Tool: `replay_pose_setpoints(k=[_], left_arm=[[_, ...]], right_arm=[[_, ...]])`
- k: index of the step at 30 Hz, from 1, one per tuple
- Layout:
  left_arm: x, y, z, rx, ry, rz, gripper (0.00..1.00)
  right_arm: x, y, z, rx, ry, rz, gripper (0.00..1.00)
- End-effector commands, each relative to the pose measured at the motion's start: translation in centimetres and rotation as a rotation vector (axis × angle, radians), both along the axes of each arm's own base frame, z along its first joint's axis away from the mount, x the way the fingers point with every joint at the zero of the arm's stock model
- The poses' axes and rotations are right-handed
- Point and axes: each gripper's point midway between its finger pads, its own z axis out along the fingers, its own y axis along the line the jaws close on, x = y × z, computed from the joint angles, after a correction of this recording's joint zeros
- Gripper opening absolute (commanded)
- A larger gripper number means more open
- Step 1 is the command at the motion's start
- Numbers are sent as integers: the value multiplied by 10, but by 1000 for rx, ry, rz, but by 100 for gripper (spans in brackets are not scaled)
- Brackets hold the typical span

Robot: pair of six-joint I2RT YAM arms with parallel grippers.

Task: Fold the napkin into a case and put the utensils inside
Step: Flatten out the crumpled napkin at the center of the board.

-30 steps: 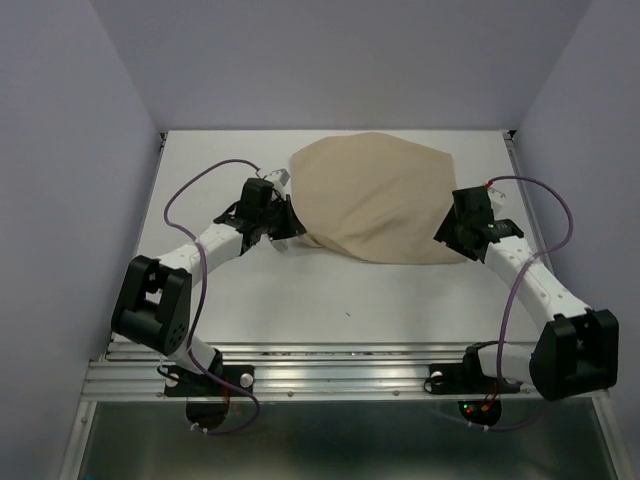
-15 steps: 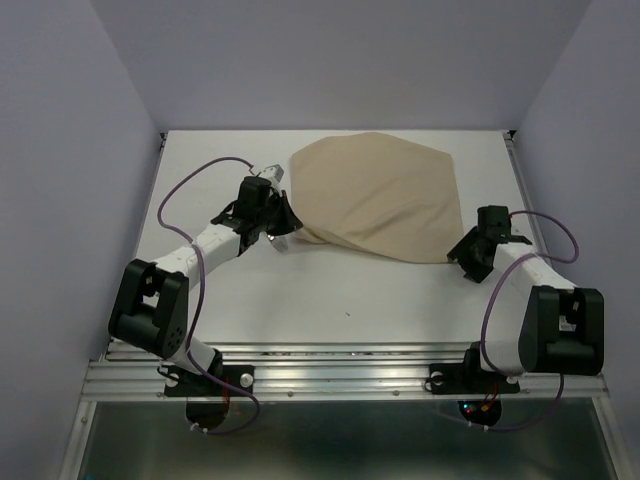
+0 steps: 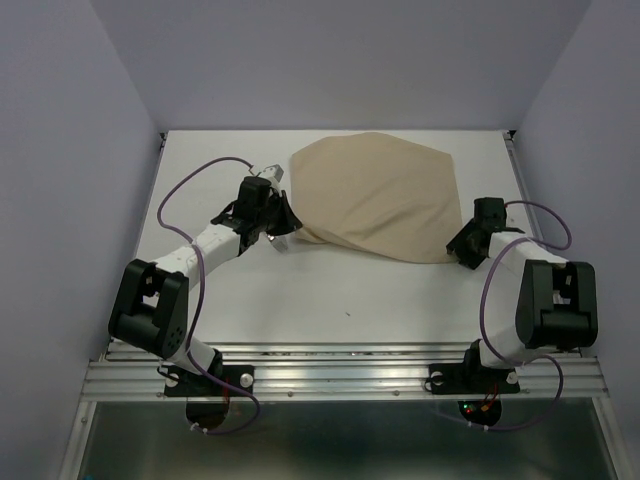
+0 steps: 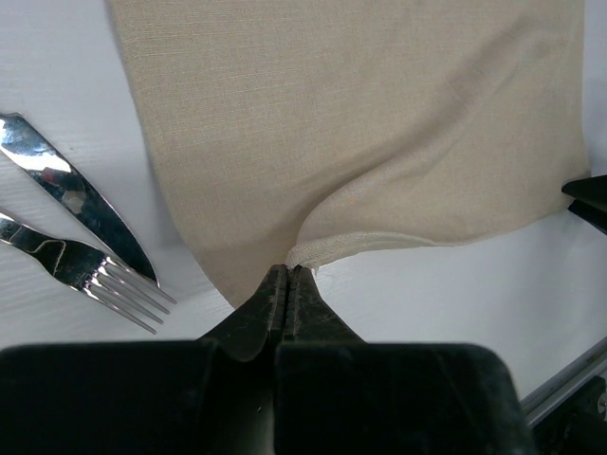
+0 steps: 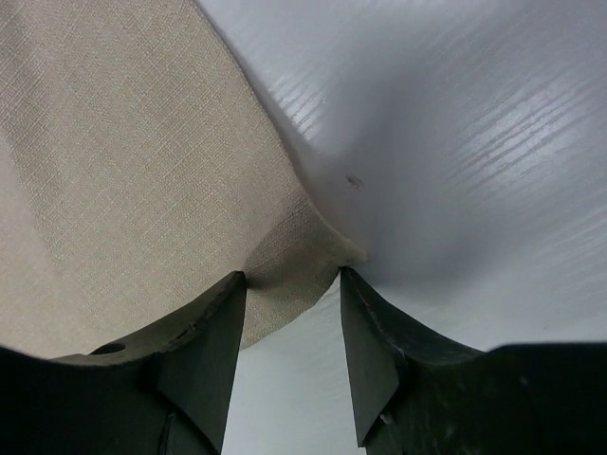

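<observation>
The beige-tan napkin (image 3: 378, 195) lies spread on the white table, folded over itself. My left gripper (image 3: 287, 232) is shut on the napkin's near left edge (image 4: 313, 251). My right gripper (image 3: 455, 250) is open at the napkin's near right corner (image 5: 303, 256), which lies between its jaws. A silver knife (image 4: 71, 194) and a fork (image 4: 90, 275) lie on the table left of the napkin in the left wrist view. Their handles are out of view. In the top view only a bit of metal shows near the left wrist (image 3: 274, 172). No folded case shows.
The white table (image 3: 340, 290) ends at a metal rail (image 3: 340, 372) at the near edge. Grey walls stand at the back and both sides. Purple cables loop off both arms.
My right gripper came down to the napkin's near right corner, jaws partly closing. The napkin settled flatter. The left gripper stayed put.
</observation>
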Motion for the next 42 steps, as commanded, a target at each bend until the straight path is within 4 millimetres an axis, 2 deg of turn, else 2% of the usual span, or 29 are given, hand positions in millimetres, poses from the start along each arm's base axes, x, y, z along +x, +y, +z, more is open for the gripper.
replay_pose_setpoints(k=[1,5,13,16,17,19,22,23,24,31,34,35,39,41,42], left_arm=[[4,2,17,-9,-51,9,0],[3,2,17,-11,-49,13,0],[1,3,18,-9,-46,14,0],[1,4,18,-8,-49,14,0],[1,4,18,-9,-49,13,0],[1,4,17,-7,-46,14,0],[0,5,16,-4,-44,17,0],[0,5,18,-4,-49,19,0],[0,6,17,-3,-47,19,0],[-2,7,17,1,-47,22,0],[-1,6,19,-5,-50,21,0],[-1,6,19,-5,-48,20,0],[0,5,24,-11,-59,21,0],[1,5,28,-11,-64,19,0],[2,5,29,-11,-66,19,0]], right_arm=[[13,-11,0,-46,-27,-12,50],[15,-12,-2,-51,-33,-13,44],[13,-20,-4,-68,-24,-19,43],[12,-23,-7,-65,-19,-28,36],[13,-22,-7,-64,-19,-27,30],[14,-22,-5,-61,-28,-29,29],[12,-24,-4,-72,-28,-36,31],[11,-25,-4,-77,-27,-37,41],[10,-27,-4,-87,-26,-44,43],[-1,-32,-9,-99,-11,-55,45],[1,-29,-7,-86,-17,-45,38],[2,-28,-7,-81,-21,-44,28],[10,-20,3,-40,-62,-20,1],[16,-15,16,-17,-99,-6,1],[21,-15,28,-15,-126,-3,1]])
